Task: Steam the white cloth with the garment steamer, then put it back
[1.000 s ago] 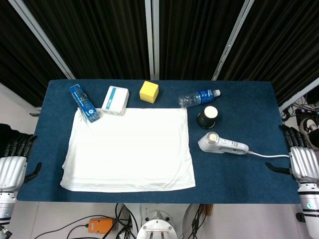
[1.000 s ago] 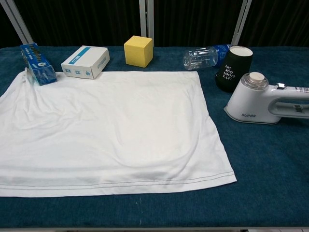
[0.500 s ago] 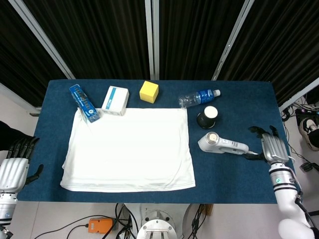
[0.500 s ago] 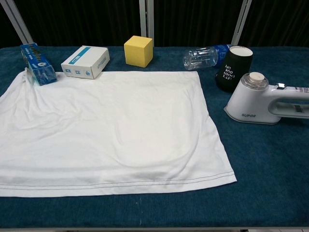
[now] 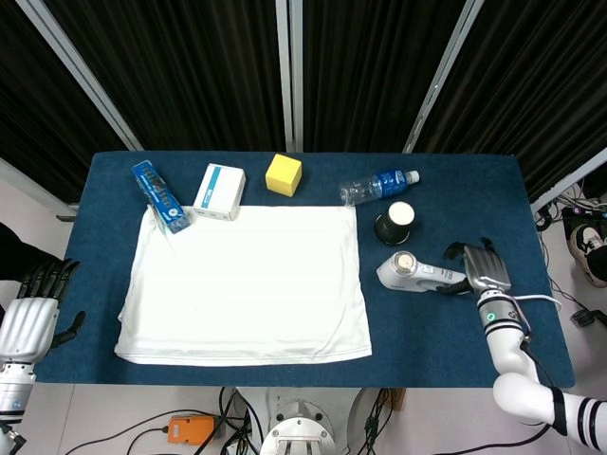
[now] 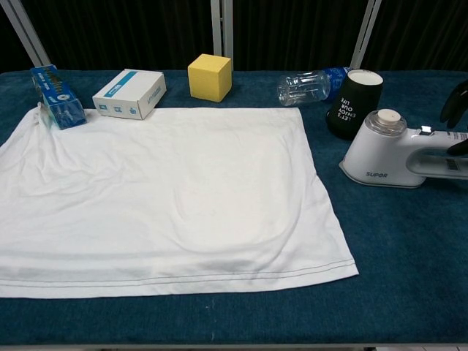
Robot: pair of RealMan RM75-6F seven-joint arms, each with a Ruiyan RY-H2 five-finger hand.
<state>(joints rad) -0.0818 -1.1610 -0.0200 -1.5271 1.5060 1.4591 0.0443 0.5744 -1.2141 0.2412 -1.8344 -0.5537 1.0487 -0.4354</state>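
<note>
I see the steamer (image 5: 422, 274) standing upright on its base on the blue surface (image 5: 455, 190), just right of the white cloth (image 5: 247, 282), its handle pointing right and its cord (image 5: 531, 299) trailing toward the edge. My right hand (image 5: 477, 268) sits over the end of the handle with its fingers spread; I cannot tell whether they touch it, and nothing is gripped. The cloth lies flat, a little rumpled at its left side. My left hand (image 5: 30, 313) hangs off the surface's left edge, fingers apart, holding nothing. Behind the steamer a black cup (image 5: 395, 224) stands upside down, and a clear bottle (image 5: 377, 186) lies on its side. It looks empty, its white cap on.
</note>
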